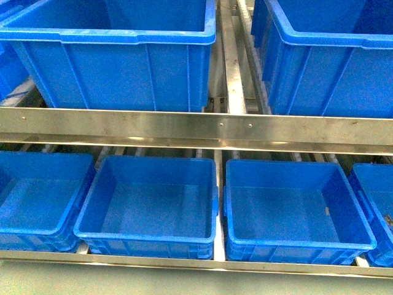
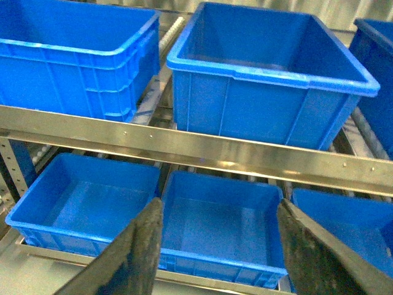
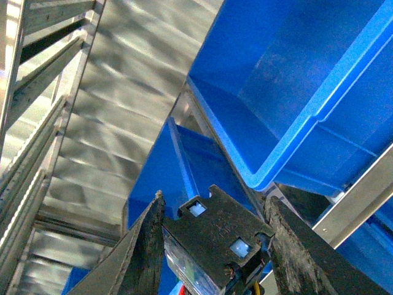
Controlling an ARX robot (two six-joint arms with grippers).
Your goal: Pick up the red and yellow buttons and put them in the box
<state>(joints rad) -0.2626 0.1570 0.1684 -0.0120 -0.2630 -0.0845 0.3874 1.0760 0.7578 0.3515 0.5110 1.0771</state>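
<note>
My right gripper [image 3: 215,200] is shut on a dark blocky piece [image 3: 212,230] with a clear side. Small red [image 3: 178,289] and yellow [image 3: 253,289] bits show at its lower edge, mostly hidden. It is held up beside the rim of a tilted blue crate [image 3: 307,117]. My left gripper [image 2: 220,206] is open and empty, its fingers [image 2: 141,252] framing a lower-shelf blue crate [image 2: 215,224]. Neither gripper shows in the front view. No loose red or yellow buttons show in any crate.
Two large blue crates [image 1: 123,67] [image 1: 331,67] stand on the upper shelf behind a steel rail [image 1: 196,129]. Several smaller blue crates [image 1: 150,206] [image 1: 295,212] sit on the lower shelf. The far right crate [image 1: 374,209] holds small grey bits. Corrugated metal wall [image 3: 110,110] is beside the right gripper.
</note>
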